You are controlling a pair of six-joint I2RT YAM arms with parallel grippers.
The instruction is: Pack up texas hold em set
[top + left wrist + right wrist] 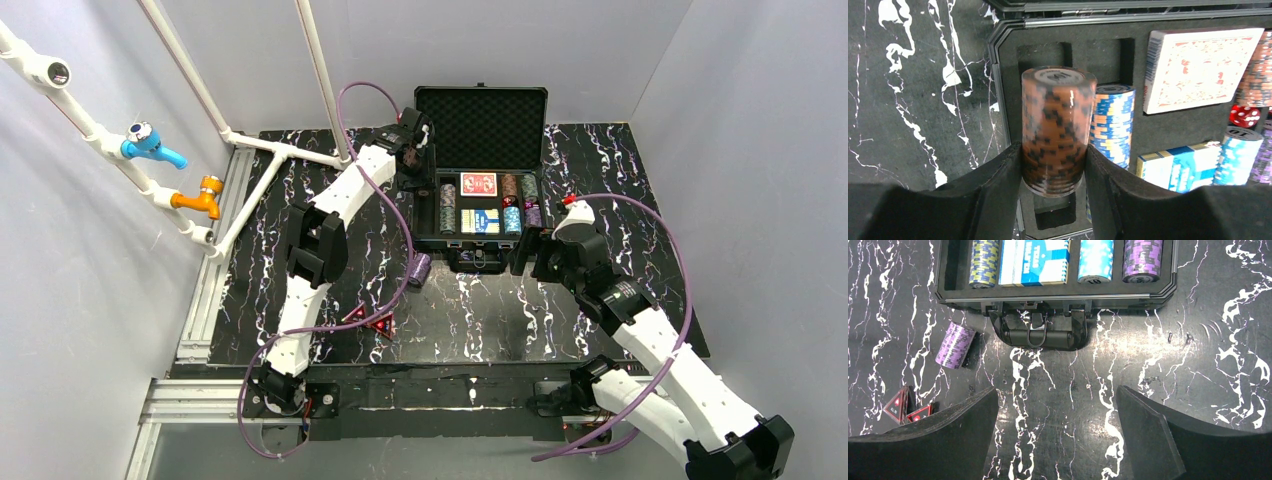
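The black case (428,240) lies open at the table's back, its foam lid (481,127) upright. Inside are a red deck (1198,70), a blue deck (1034,261) and several chip stacks. My left gripper (1054,155) is shut on an orange-and-black chip stack (1058,115), held over the empty slot in the case's left column, beside a blue-and-yellow stack (1112,125). My right gripper (1057,395) hangs open over bare table in front of the case handle (1037,332). A purple chip stack (955,345) lies on its side left of the handle. Two red triangles (903,407) lie nearer the front.
A white pipe frame with a blue valve (150,145) and an orange valve (200,197) stands along the left wall. An aluminium rail (205,290) borders the mat's left edge. Grey walls close in the sides and back. A red die (1245,116) sits in the case.
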